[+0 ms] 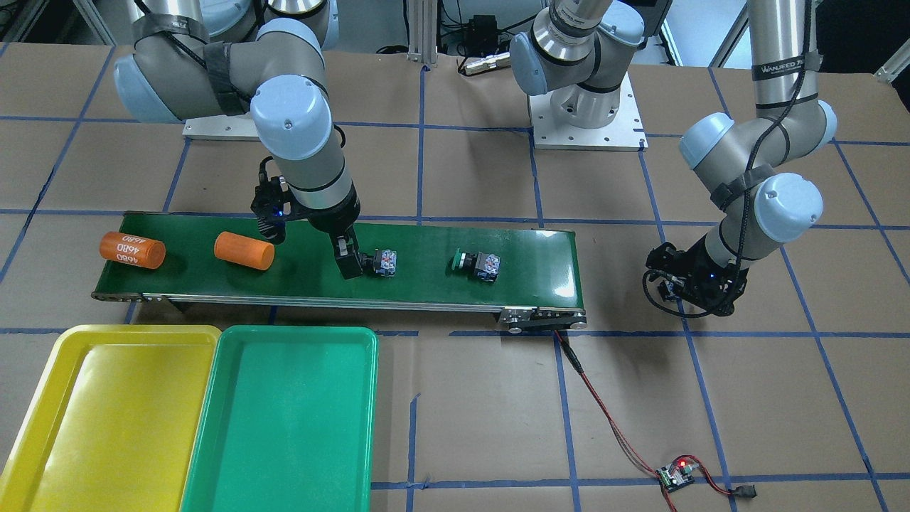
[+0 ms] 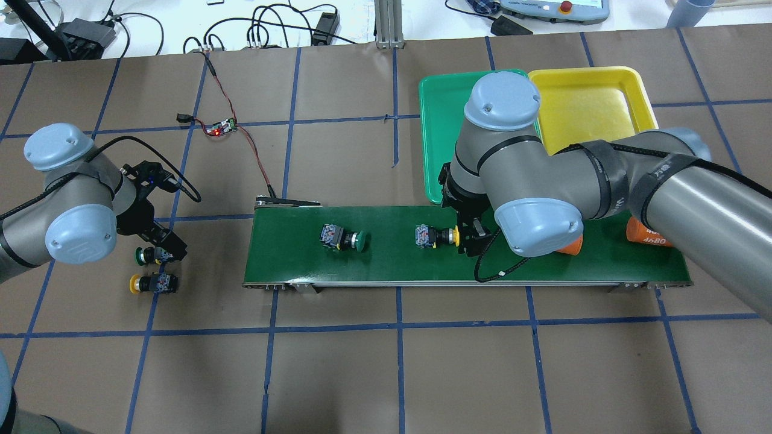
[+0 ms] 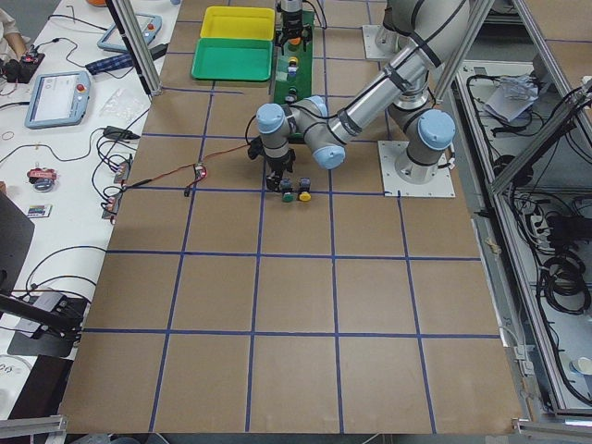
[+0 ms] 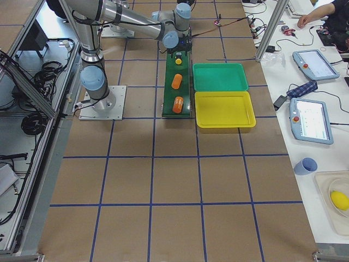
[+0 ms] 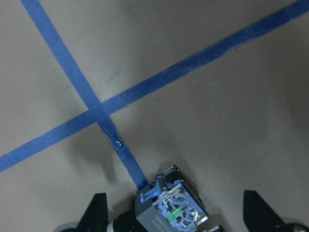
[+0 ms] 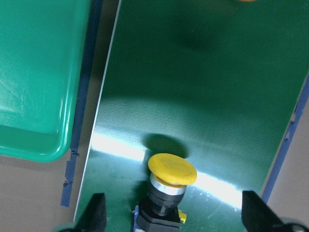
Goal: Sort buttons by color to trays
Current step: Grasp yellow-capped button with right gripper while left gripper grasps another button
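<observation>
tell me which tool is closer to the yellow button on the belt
Right. The right tool straddles the yellow button, open; the left tool is off the far end of the belt, over the table.

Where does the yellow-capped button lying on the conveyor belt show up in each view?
Front-facing: yellow button near the middle of the belt.
Overhead: right of centre, cap at the right gripper.
Left: tiny yellow speck far along the belt.
Right: yellow dot near the belt's far end.
Left wrist: not in it.
Right wrist: bottom centre.
Landmark: the green tray beside the belt.
</observation>
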You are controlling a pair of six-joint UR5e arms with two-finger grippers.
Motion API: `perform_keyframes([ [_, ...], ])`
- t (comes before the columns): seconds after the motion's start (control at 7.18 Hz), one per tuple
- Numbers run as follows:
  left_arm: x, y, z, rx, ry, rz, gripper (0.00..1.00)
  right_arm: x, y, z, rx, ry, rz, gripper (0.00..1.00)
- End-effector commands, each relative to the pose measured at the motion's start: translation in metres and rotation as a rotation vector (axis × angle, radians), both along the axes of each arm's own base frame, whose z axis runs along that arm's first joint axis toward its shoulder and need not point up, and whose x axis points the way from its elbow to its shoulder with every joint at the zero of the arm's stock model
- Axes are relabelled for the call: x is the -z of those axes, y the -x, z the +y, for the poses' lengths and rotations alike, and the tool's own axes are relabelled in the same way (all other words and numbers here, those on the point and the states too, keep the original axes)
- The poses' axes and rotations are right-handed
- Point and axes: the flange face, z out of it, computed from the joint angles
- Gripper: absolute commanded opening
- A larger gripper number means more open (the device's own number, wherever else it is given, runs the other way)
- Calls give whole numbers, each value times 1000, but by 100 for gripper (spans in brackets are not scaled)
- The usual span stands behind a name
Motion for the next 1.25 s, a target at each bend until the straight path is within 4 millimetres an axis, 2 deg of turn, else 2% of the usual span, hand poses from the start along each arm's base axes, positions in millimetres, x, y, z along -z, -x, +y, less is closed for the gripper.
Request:
perform_keyframes([
  [0.0,8,-6,8,34,-9,16,100,17,-2,-6,20,-19,-3,100],
  [0.28,12,-8,6,85,10,4,100,20,-2,-6,21,-25,-1,99],
  [0.42,13,-9,4,94,19,4,100,27,-3,-7,21,-38,1,86],
  [0.56,14,-10,0,116,51,-9,95,31,-3,-8,16,-44,1,47],
  [0.7,10,-14,-6,149,96,-38,68,30,-3,-10,7,-42,0,5],
  [0.84,13,-15,-8,151,106,-45,39,28,-2,-12,1,-34,-4,0],
  [1.11,10,-12,-8,155,109,-36,18,20,9,-19,-32,-11,7,0],
])
